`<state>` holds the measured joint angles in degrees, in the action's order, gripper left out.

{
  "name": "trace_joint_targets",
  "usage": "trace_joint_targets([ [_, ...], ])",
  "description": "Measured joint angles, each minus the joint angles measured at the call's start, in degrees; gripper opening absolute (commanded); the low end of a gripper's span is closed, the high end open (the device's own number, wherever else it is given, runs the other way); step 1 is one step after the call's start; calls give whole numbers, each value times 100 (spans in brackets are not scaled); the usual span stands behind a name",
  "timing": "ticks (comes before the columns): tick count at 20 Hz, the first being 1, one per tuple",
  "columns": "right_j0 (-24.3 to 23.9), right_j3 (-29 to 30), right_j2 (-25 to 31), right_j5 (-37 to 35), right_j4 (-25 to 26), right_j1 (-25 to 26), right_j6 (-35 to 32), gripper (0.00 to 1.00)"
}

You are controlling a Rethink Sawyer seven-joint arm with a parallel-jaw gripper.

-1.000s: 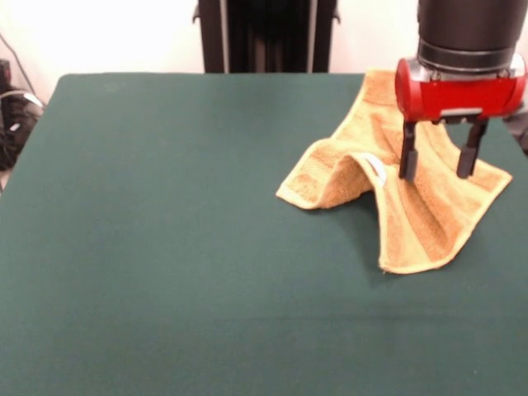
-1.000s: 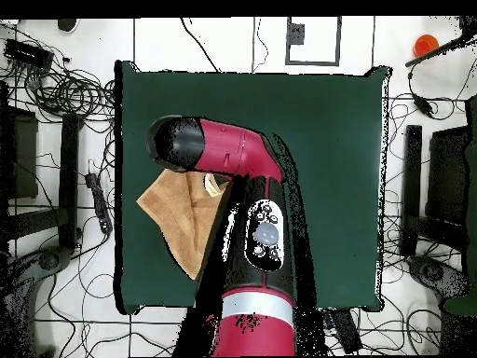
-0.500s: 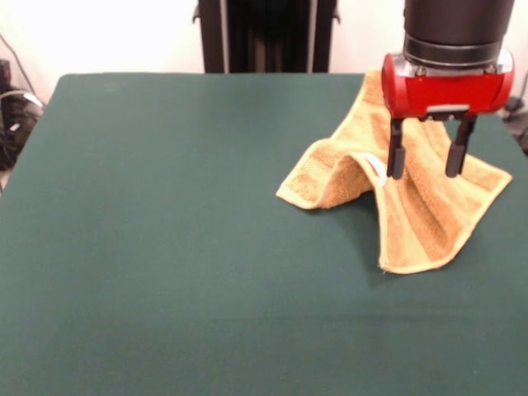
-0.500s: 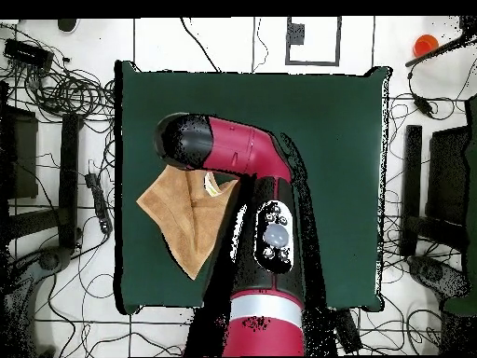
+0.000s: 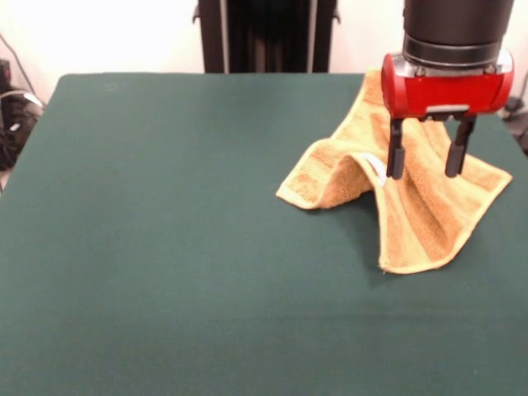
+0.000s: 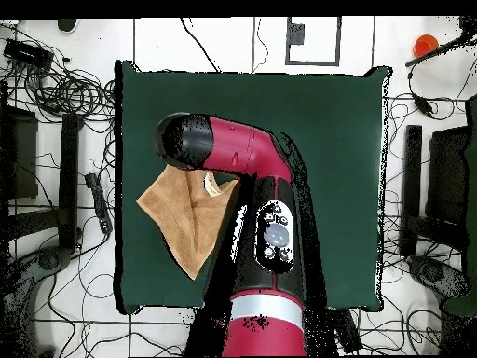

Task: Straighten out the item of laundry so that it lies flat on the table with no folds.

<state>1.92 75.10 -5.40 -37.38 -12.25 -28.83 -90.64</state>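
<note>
Near the desk's (image 5: 181, 247) right edge in the front view, the towel (image 5: 421, 206) is lying rumpled, one fold humping up. Above it I am holding my hand (image 5: 424, 161) open and empty, fingers spread apart.

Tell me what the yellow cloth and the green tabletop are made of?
The towel looks like soft terry cotton: fuzzy golden-orange surface, paler woven bands, floppy humped fold. The table top seems covered in matte felt-like fabric, dark green, without shine; its exact fibre can't be told.

Towel (image 5: 412, 194) on table's (image 5: 165, 247) right side, under hand (image 5: 425, 172).
</note>
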Motion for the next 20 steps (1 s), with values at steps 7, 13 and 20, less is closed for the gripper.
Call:
trace_joint_targets([
  [7,1,0,1,-1,173,-1,0,100],
  [13,-1,-1,1,-60,510,5,0,100],
  [20,-22,-2,2,-116,824,9,0,100],
])
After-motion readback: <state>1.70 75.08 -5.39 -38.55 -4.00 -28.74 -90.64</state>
